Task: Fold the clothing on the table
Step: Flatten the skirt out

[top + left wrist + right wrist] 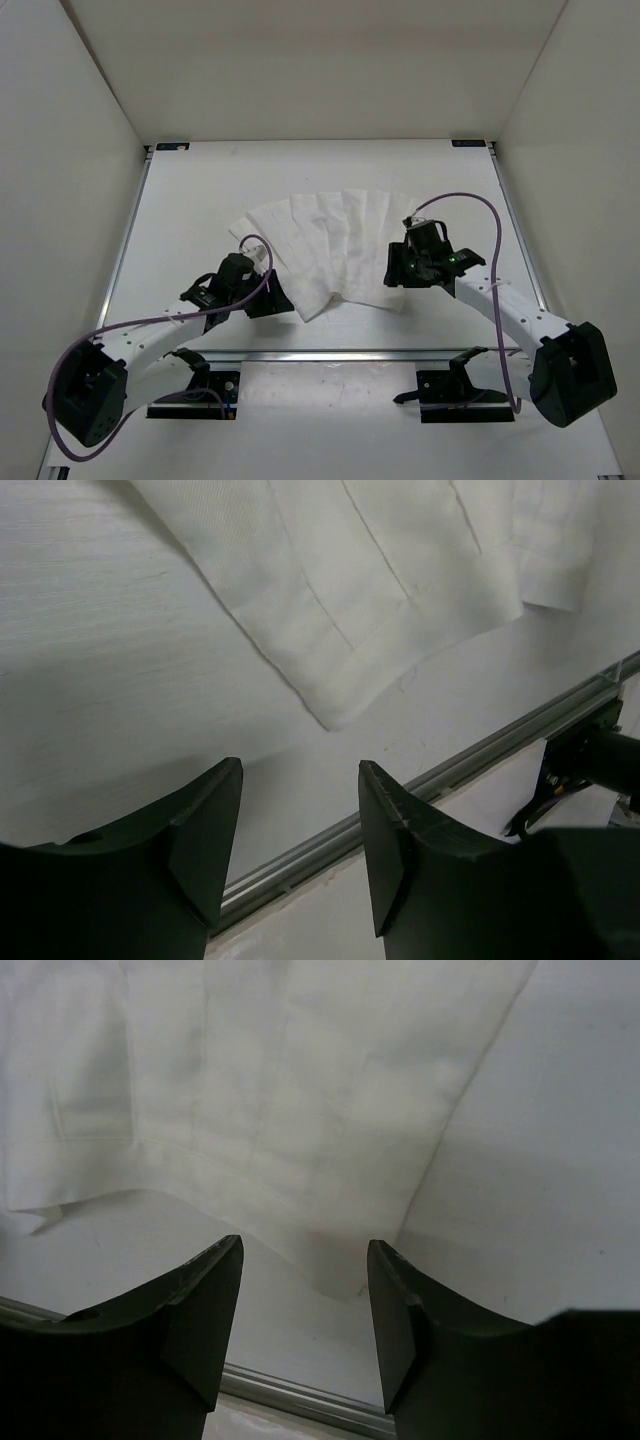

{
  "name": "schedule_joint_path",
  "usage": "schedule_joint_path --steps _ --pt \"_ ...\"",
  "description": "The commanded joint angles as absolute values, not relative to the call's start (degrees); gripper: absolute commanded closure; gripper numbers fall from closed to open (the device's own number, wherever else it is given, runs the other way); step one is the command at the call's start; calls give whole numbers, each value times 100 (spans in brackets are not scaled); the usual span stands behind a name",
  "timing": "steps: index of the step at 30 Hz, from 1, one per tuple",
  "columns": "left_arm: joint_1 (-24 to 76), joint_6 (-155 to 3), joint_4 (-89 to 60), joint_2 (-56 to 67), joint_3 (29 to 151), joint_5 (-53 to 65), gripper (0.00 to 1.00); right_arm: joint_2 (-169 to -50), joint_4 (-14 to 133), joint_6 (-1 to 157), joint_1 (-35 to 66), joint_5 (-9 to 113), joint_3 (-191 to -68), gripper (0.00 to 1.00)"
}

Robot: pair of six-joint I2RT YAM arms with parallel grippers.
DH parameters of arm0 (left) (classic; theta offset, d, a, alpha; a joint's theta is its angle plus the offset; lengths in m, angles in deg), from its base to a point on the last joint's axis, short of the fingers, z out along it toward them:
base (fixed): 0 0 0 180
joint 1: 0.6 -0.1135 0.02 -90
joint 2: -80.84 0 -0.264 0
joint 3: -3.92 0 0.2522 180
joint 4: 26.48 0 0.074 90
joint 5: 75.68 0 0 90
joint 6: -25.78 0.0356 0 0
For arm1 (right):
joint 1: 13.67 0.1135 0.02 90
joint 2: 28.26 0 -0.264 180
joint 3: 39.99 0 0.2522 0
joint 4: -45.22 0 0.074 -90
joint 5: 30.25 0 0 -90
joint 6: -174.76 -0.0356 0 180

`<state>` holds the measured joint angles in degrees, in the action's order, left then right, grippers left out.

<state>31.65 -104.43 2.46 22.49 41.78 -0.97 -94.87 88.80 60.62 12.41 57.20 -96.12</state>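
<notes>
The white clothing (335, 255) lies fanned out at the middle of the table (180, 200). The left end effector (300, 766) hangs with its fingers parted and empty, just short of the clothing's near left corner. The right end effector (303, 1243), likewise parted and empty, sits at the near right hem, possibly touching it.

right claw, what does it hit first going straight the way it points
Likely the near corner of the clothing, lying flat on the table just ahead of the right claw, though depth is unclear.
</notes>
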Motion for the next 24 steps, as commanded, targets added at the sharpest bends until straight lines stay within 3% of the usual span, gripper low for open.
schedule_joint_path --steps 1,12,24 --pt "3447 -11247 -717 2064 4132 192 39 -9339 9062 5884 1225 5957 -9427 49" --pt "4150 -11476 -815 597 4563 747 41 -9295 9115 5778 1366 5957 -9093 44" --pt "4405 -10607 634 -1055 6021 1389 47 -9005 8887 5980 1050 5641 -8750 42"
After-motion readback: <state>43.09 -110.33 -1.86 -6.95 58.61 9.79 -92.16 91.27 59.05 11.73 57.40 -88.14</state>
